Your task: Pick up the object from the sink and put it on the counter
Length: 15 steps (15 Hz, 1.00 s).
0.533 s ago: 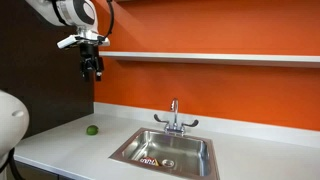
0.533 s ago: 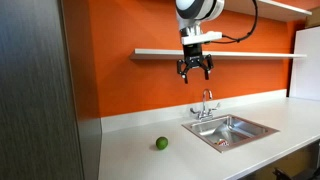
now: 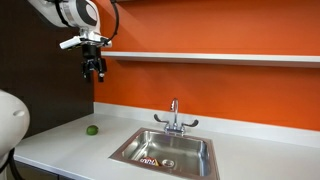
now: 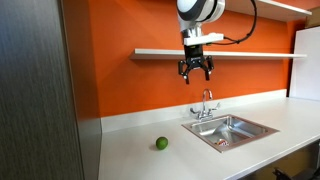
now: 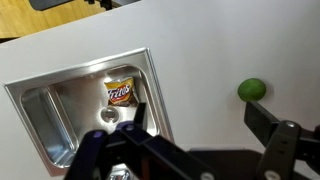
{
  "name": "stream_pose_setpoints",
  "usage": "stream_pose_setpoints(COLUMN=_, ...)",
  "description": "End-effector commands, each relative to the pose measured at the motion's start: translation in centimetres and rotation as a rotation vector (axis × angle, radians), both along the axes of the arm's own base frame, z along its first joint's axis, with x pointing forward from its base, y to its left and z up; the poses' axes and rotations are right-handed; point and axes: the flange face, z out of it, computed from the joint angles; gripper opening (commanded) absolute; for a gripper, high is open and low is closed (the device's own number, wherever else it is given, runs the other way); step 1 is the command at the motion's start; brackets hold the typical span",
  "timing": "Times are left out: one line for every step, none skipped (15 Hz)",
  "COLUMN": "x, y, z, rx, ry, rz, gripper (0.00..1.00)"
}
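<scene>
The object, a small red, white and orange packet, lies flat on the floor of the steel sink near the drain. It also shows in an exterior view and in the wrist view. The sink appears in an exterior view and in the wrist view. The light grey counter runs along the orange wall. My gripper hangs high above the counter, open and empty, well away from the sink; it also shows in an exterior view and in the wrist view.
A small green fruit sits on the counter beside the sink, also in an exterior view and in the wrist view. A chrome faucet stands behind the basin. A white wall shelf runs above. A dark cabinet stands at the counter's end.
The gripper has shifted very slightly; otherwise nothing has visibly changed.
</scene>
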Motion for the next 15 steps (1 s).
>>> stream_pose_setpoints(x=0.6, y=-1.6, z=0.0, rx=-0.002, ry=-0.021, rz=0.102, gripper=1.00)
stream_pose_setpoints(x=0.9, y=-2.1, z=-0.1, rx=-0.002, ry=-0.031, rz=0.110, gripper=1.00)
stream_pose_setpoints(x=1.1, y=-2.7, z=-0.1, rx=-0.003, ry=-0.043, rz=0.111, gripper=1.00)
stream_pose_setpoints(x=1.3, y=-3.5, z=-0.2, rx=-0.003, ry=-0.056, rz=0.099, gripper=1.00)
stream_pose_setpoints(x=1.5, y=-4.3, z=-0.3, rx=-0.001, ry=-0.066, rz=0.090, gripper=1.00)
stream_pose_setpoints(x=1.7, y=-5.2, z=-0.4, rx=-0.001, ry=-0.077, rz=0.070, gripper=1.00)
stream_pose_setpoints(x=1.9, y=-6.2, z=-0.6, rx=0.000, ry=-0.083, rz=0.047, gripper=1.00)
stream_pose_setpoints(x=2.1, y=-7.1, z=-0.9, rx=0.001, ry=-0.091, rz=0.021, gripper=1.00)
stream_pose_setpoints(x=2.2, y=-8.1, z=-1.2, rx=0.006, ry=-0.095, rz=0.003, gripper=1.00)
stream_pose_setpoints(x=2.4, y=-9.2, z=-1.7, rx=0.011, ry=-0.096, rz=-0.020, gripper=1.00)
stream_pose_setpoints(x=2.5, y=-10.2, z=-2.1, rx=0.014, ry=-0.097, rz=-0.043, gripper=1.00)
stream_pose_setpoints(x=2.7, y=-11.3, z=-2.7, rx=0.016, ry=-0.093, rz=-0.066, gripper=1.00)
stream_pose_setpoints(x=2.8, y=-12.2, z=-3.2, rx=0.019, ry=-0.091, rz=-0.084, gripper=1.00)
stream_pose_setpoints(x=3.0, y=-13.2, z=-3.9, rx=0.022, ry=-0.089, rz=-0.104, gripper=1.00)
stream_pose_setpoints(x=3.3, y=-14.2, z=-4.6, rx=0.023, ry=-0.085, rz=-0.124, gripper=1.00)
